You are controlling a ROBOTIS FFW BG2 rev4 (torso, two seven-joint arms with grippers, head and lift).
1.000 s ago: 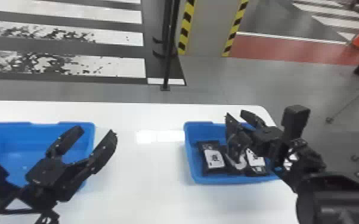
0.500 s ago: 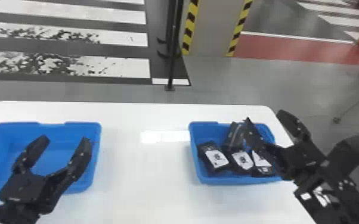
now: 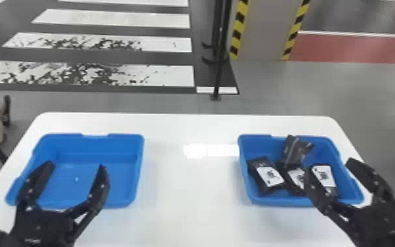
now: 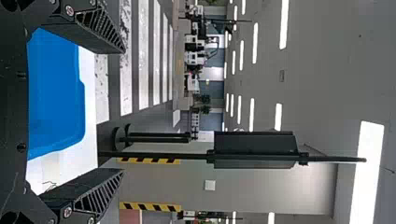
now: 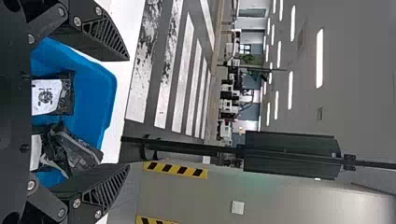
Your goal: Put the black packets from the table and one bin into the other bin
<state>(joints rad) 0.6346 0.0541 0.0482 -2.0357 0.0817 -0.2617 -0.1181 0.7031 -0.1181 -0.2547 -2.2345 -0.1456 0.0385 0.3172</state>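
Several black packets with white labels lie in the right blue bin (image 3: 249, 193), among them a left packet (image 3: 265, 174) and a rear packet (image 3: 295, 151) leaning near the back wall. My right gripper (image 3: 333, 174), open, is over that bin's right front part, one finger in front of the packets. In the right wrist view, the right gripper (image 5: 128, 112) has nothing between its fingers; a labelled packet (image 5: 53, 95) lies beyond. The left blue bin (image 3: 139, 164) holds nothing. Over its front stands my left gripper (image 3: 75, 167), open, also at the left wrist view's left (image 4: 123, 112).
Both bins stand on a white table (image 3: 190, 193), with a bare stretch of tabletop between them. Behind the table are a thin black post (image 3: 219, 65) and a pillar (image 3: 262, 33) with yellow-black striped edges.
My right gripper has drawn back toward the table's front edge, uncovering more of the packets. The left gripper has turned to point forward over the left bin. The head view has shifted slightly.
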